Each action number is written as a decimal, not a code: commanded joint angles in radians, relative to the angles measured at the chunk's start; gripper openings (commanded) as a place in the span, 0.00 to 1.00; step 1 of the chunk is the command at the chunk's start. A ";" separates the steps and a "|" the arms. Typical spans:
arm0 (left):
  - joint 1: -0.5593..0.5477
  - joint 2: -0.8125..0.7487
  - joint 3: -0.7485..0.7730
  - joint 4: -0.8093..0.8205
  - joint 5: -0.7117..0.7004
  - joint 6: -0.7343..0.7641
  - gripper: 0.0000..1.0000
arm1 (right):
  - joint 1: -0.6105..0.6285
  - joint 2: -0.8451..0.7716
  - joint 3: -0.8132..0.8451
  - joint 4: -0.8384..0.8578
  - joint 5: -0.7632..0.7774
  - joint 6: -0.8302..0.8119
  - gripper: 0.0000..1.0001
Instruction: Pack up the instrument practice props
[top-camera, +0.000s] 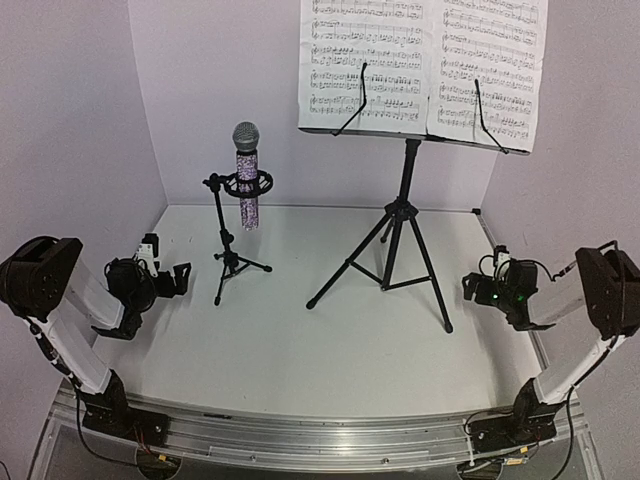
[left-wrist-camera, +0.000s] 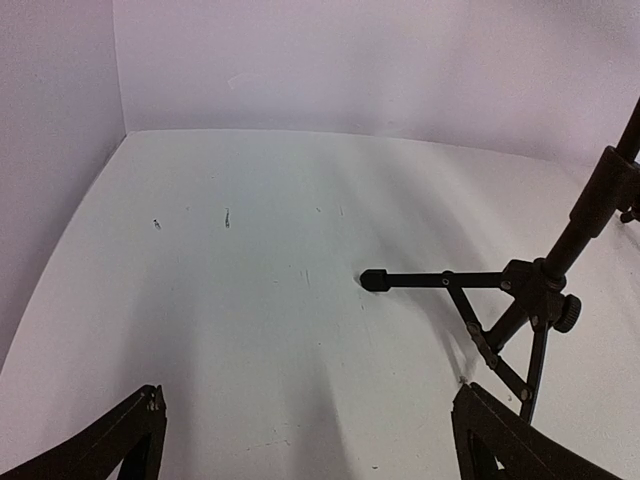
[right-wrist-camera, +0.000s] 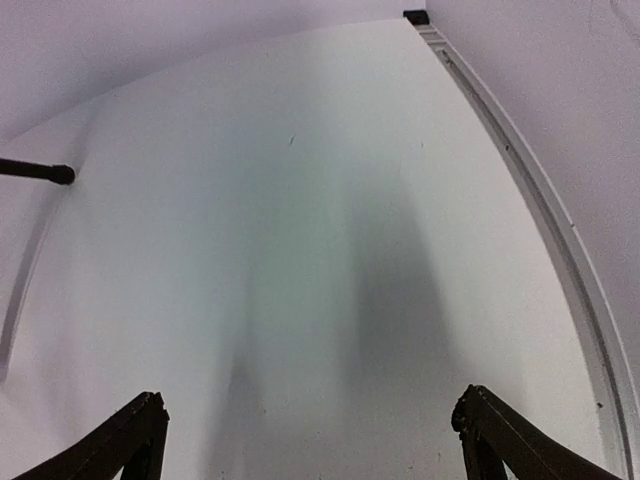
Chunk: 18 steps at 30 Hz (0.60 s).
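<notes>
**Item 1.** Glittery purple-silver microphone (top-camera: 247, 185) with grey mesh head. It stands upright in the ring clip of the small black tripod mic stand (top-camera: 226, 255), at the back left of the white table (top-camera: 330, 350). The left wrist view shows only the stand's lower pole and folding legs (left-wrist-camera: 515, 300), feet flat on the table.

**Item 2.** Tall black tripod music stand (top-camera: 398, 235), right of centre and well apart from the mic stand, with its legs spread.

**Item 3.** White sheet-music pages (top-camera: 420, 60), two printed sheets side by side on the music stand's desk, each held under a thin black retaining arm.

**Item 4.** Left gripper (top-camera: 178, 280), at the left table edge near the mic stand's feet. Its jaws are spread wide and hold nothing (both fingers sit apart at the frame's bottom corners in the wrist view).

**Item 5.** Right gripper (top-camera: 472, 290), at the right edge near the music stand's nearest foot. It is likewise wide and unladen. In its wrist view a black rubber-tipped leg end (right-wrist-camera: 45, 172) enters from the left; which stand it belongs to cannot be told.
</notes>
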 joint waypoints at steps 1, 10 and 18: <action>-0.007 0.012 0.027 0.013 0.013 0.015 1.00 | -0.006 -0.164 0.015 -0.089 0.062 0.029 0.98; 0.007 -0.194 0.104 -0.290 0.127 0.018 0.99 | -0.006 -0.452 0.035 -0.341 -0.095 0.209 0.98; 0.187 -0.303 0.325 -0.613 0.872 0.060 0.84 | -0.006 -0.591 0.105 -0.485 -0.375 0.259 0.94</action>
